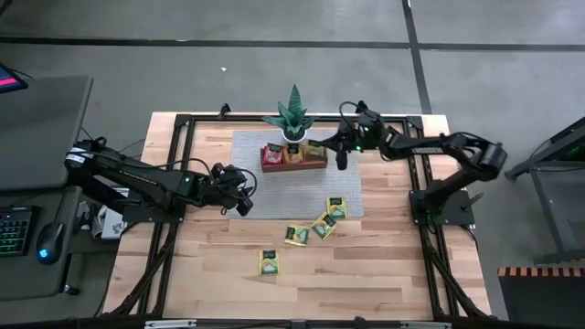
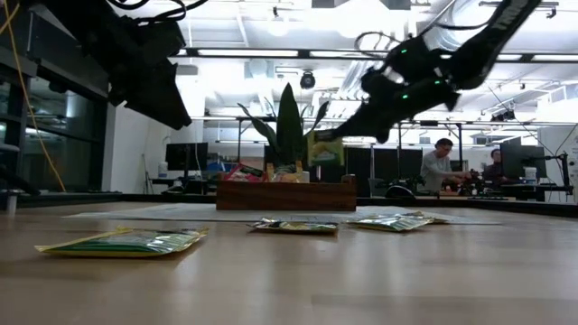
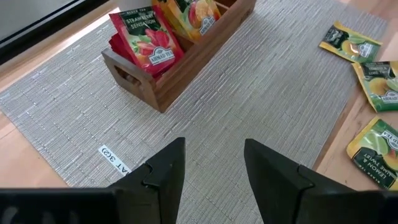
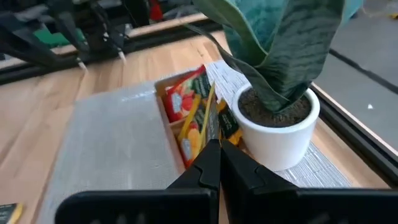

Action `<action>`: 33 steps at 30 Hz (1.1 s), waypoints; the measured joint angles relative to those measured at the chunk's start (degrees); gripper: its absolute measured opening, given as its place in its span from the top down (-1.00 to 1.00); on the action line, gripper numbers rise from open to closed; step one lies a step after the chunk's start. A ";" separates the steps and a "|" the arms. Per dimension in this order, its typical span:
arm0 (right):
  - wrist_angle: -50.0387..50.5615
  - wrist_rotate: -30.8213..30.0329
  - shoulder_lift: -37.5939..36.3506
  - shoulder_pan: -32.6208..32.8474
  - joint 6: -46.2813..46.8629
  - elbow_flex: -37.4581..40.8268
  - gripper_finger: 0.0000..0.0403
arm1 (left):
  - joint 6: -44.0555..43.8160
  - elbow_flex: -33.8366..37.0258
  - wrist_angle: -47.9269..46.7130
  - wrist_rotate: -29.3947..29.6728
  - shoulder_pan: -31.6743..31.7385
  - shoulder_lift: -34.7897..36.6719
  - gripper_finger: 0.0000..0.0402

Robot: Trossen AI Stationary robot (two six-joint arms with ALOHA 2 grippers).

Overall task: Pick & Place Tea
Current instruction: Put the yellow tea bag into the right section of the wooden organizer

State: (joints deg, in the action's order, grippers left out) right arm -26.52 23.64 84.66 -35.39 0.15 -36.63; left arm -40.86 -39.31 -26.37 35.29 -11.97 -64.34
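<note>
The brown wooden tray [image 1: 294, 165] stands on a grey mat, with red [image 3: 144, 38] and orange [image 3: 198, 12] tea packets upright in its compartments. My right gripper [image 1: 325, 144] is over the tray's right end, beside the potted plant [image 1: 293, 116], shut on a green-yellow tea packet [image 2: 325, 147]. My left gripper [image 1: 243, 196] hovers open over the mat's left part [image 3: 214, 165], short of the tray. Several green packets lie flat on the mat edge and bare wood [image 1: 336, 207] [image 1: 297, 236] [image 1: 269, 262]. My right gripper pinches the green-yellow tea packet between its two fingers at the packet's upper edge [image 4: 210, 134], which the wrist view shows edge-on. The fingers slant down from the table's right side. The packet hangs below the fingertips over the tray's right compartment; whether its lower edge touches the tray cannot be told.
The plant's white pot [image 4: 278, 127] stands close behind the tray, its leaves beside my right gripper. A black frame runs round the table [image 1: 183, 123]. Bare wood lies toward the near edge [image 1: 366, 283]. People sit in the room beyond [image 2: 442, 162].
</note>
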 joint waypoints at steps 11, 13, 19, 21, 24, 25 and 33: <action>9.17 3.18 7.48 -2.35 -5.10 -8.25 1.00 | -1.14 0.00 0.10 -0.39 -0.02 0.00 0.19; 10.04 3.13 7.48 -3.06 -5.94 -8.25 1.00 | -1.42 0.00 0.11 -0.40 -0.02 0.00 0.19; 11.51 3.36 7.48 -4.89 -6.19 -8.21 1.00 | -1.64 0.00 0.11 -0.40 -0.04 0.00 0.19; 11.34 3.62 7.48 -4.90 -6.21 -8.21 1.00 | -1.64 0.00 0.11 -0.40 -0.04 0.00 0.19; 11.59 3.96 7.50 -4.51 -6.20 -8.21 1.00 | -1.65 0.00 0.11 -0.40 -0.04 0.00 0.19; 11.74 3.96 7.58 -4.31 -6.23 -8.21 1.00 | -1.64 0.00 0.11 -0.40 -0.04 0.00 0.19; 12.26 4.06 8.09 -4.22 -5.74 -8.21 1.00 | -1.63 0.00 0.11 -0.38 -0.04 0.00 0.19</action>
State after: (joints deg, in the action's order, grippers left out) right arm -14.27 27.70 92.75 -39.62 -5.59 -44.84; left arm -42.49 -39.31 -26.25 34.92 -12.01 -64.34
